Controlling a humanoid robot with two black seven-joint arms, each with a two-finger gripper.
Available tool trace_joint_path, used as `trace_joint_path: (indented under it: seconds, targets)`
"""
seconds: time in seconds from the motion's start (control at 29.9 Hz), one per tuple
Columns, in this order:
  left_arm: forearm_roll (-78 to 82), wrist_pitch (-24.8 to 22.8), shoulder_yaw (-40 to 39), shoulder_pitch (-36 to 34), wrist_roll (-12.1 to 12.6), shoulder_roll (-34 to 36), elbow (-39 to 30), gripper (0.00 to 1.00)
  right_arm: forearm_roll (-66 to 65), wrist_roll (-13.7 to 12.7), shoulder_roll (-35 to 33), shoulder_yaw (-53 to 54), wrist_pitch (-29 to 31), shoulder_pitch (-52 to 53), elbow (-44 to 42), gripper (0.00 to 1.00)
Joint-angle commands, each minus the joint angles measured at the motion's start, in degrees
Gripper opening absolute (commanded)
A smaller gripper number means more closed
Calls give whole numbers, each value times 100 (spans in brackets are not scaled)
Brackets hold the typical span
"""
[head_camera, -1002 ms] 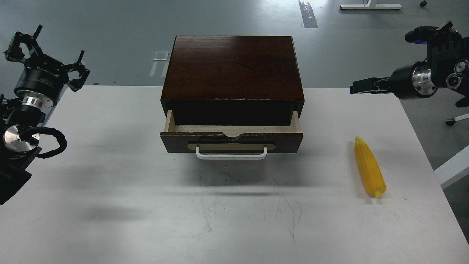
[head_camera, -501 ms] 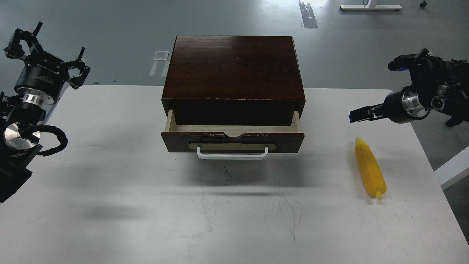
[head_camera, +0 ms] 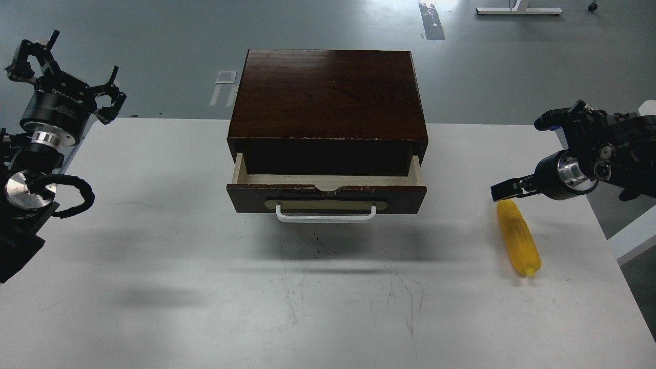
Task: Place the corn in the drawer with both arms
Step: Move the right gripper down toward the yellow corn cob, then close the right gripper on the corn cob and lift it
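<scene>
**Left arm raised, right arm lowered, grippers apart**

The left arm rises along the left edge, its silver wrist ring showing, and the left gripper (head_camera: pixel 64 64) points about level with claws spread wide. The right arm reaches in from the right edge; the right gripper (head_camera: pixel 505 189) points mostly down, seen too narrow and dark to judge.

Yellow ridged plastic corn cobs (head_camera: pixel 518 237): one
Dark brown wooden drawers (head_camera: pixel 326 197): one
Black robot arms: two
White tables (head_camera: pixel 154 287): one

I see a white table (head_camera: pixel 154 318) w/ scuffs, on a grey floor (head_camera: pixel 154 31). Tape marks (head_camera: pixel 429 20) and a white furniture foot (head_camera: pixel 517 9) at back.
</scene>
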Motion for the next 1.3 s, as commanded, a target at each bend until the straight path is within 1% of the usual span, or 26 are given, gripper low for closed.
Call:
trace_joint_path:
  seconds: [0.0,0.1,0.17,0.23,0.33,0.37,0.43,0.5,0.6,0.63,0.77,0.87,0.97,1.0,1.04,1.14,1.27]
  targets:
    - [1,0,-9,2,-17,36,0,99,-301,3,-73,-10,1,-80,234,97]
    - [-8,0,-9,11,-26,98,0,99,-363,-6,-249,-19,-13,-230,401,94]
    - [-8,0,-9,29,-26,107,0,99,-363,-24,-328,-11,-179,-353,410,94]
    - [-8,0,-9,46,-26,107,0,99,-363,-59,-363,-2,-468,-467,401,93]
    - [-8,0,0,46,-26,98,0,99,-354,-59,-433,24,-583,-529,401,91]
    - [-8,0,0,46,-26,89,0,99,-354,-59,-468,59,-593,-546,401,90]
    - [-8,0,0,46,-26,72,0,99,-293,-59,-504,138,-671,-608,427,80]
    - [-8,0,0,46,-26,71,0,99,-284,-59,-504,200,-707,-625,506,76]
    - [0,0,0,46,-26,63,0,99,-292,-59,-504,218,-725,-696,507,74]
    - [1,0,0,46,-26,63,0,99,-292,-59,-504,218,-725,-696,498,72]
    - [1,0,0,46,-26,63,9,99,-292,-59,-504,218,-725,-757,507,70]
    - [9,0,9,46,-26,63,9,99,-310,-50,-513,218,-751,-880,498,67]
    - [9,0,9,55,-26,63,9,99,-292,2,-574,218,-751,-915,524,49]
    - [9,0,9,55,-26,71,9,99,-292,29,-600,218,-742,-916,533,38]
    - [9,0,9,55,-26,71,9,99,-292,38,-609,218,-742,-916,533,34]
    - [18,0,26,55,-17,98,9,99,-292,64,-671,235,-742,-916,542,27]
    - [18,0,18,29,-17,115,9,99,-249,64,-820,638,-734,-890,751,23]
